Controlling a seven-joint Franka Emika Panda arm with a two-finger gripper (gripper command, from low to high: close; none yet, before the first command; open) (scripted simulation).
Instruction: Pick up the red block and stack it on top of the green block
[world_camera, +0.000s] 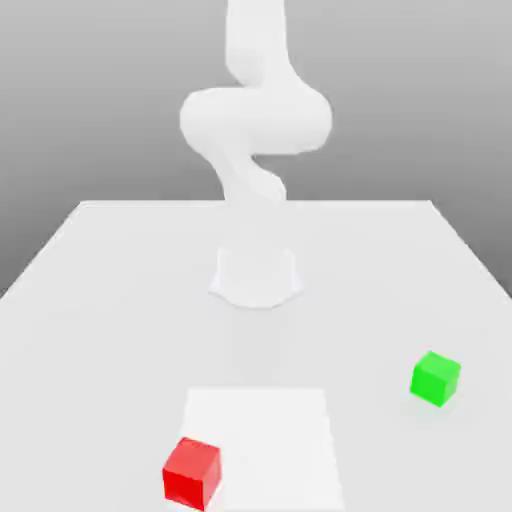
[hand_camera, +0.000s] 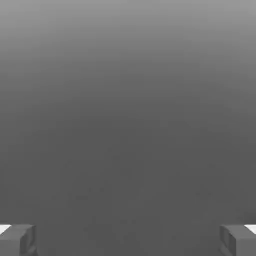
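The white arm (world_camera: 255, 120) rises from its round base (world_camera: 256, 275) near the middle of the pale worktop (world_camera: 90, 290) and bends upward out of the top of the exterior view. In the hand view the claw (hand_camera: 128, 240) stands wide: its two grey fingertips (hand_camera: 17, 240) sit far apart at opposite edges of the picture, with nothing but plain grey surface between them, so it holds nothing. The red block (world_camera: 192, 472) lies on the worktop at the near edge of the exterior view, toward that view's left, resting at the near left corner of a brighter white square patch (world_camera: 265, 440) marked on the surface. It sits flat, turned slightly so that one vertical edge faces the camera. The green block (world_camera: 435, 378) lies well apart from it, toward the exterior view's right and a little farther back, on the bare worktop outside the square patch; it too sits flat and is turned at a slight angle. The two blocks do not touch each other, and neither is touched by the arm. The base stands behind both blocks, nearer the worktop's middle.
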